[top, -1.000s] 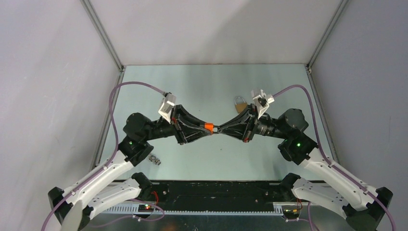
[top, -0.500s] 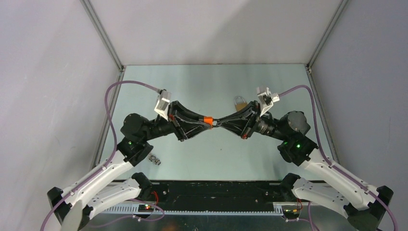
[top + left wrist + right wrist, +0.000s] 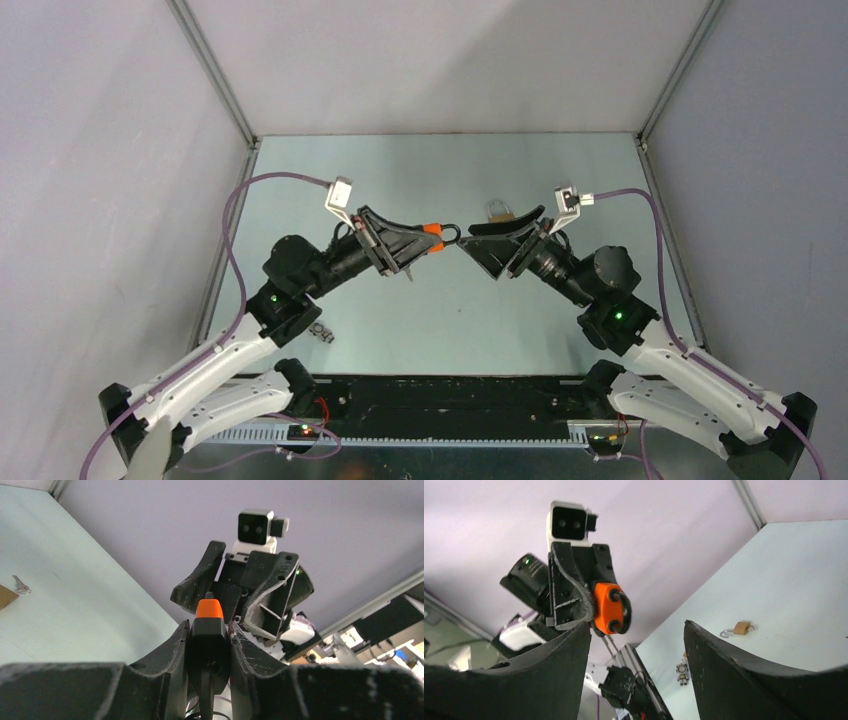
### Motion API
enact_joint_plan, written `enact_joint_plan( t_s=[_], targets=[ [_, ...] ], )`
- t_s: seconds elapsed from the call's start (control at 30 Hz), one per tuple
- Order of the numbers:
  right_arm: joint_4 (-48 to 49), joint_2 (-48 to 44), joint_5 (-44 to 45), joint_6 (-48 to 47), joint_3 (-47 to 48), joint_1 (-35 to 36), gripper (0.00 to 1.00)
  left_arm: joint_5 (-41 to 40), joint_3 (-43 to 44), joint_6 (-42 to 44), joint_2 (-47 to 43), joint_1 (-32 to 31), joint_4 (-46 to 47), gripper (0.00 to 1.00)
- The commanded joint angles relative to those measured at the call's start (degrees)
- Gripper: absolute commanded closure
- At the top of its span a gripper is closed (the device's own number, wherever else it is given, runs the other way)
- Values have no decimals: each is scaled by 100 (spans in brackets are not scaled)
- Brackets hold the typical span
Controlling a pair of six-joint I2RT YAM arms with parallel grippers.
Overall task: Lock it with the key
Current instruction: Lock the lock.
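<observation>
- Orange padlock (image 3: 606, 605) was clamped in the left gripper (image 3: 420, 242), raised above the bench (image 3: 400, 170) near its middle. Its black shackle pointed at the right gripper (image 3: 468, 240).
- The padlock's long axis ran along the line between the two grippers, roughly left to right across the bench. The shackle end was nearest the right arm, and the body sat between the left fingers (image 3: 177, 645).
- The right gripper stood wide open and empty, facing the padlock just beside the shackle. The right wrist view showed a gap between them, so the two were judged not to be touching.
- A thin dark loop hung under the padlock. Whether it carried a key could not be told.
- Counted: two padlocks, the orange one held aloft and a brass padlock (image 3: 499, 210) lying on the bench behind the right gripper.
- One loose silver key (image 3: 20, 585) showed on the bench in the left wrist view.
- One small metal object (image 3: 320, 331) lay near the left arm's base, too small to identify.
- By judgement, the free right arm was the better placed to bring a key to the held padlock.
</observation>
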Motion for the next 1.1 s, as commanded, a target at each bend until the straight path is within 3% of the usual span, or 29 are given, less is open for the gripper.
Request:
enact_joint_plan(
  t_s=[0.0,0.27,0.37,0.53,0.63,0.7,0.97,1.03,1.07],
  targets=[
    [808,-4,1187,752,-175,145,28,-751,153,-690,-259,-14,386,100],
    [1433,335,1687,1085,-113,323,44,-975,96,-955,-260,-13,400,100],
    [1480,401,1706,1038,-87,430,44,-913,141,-908,-226,-11,398,100],
    [1758,503,1604,877,-87,606,36,-784,197,-883,-103,-14,406,100],
    [1779,609,1543,862,-14,653,38,-642,266,-902,-13,-11,410,100],
    [1697,696,1528,854,57,667,44,-599,272,-933,25,-10,412,100],
    [1678,729,1667,897,69,666,81,-541,225,-930,-25,-14,417,98],
    [1701,720,1695,870,68,677,91,-485,225,-975,-10,-13,431,96],
    [1699,715,1710,861,75,667,97,-454,232,-990,-4,-10,443,87]
  ],
)
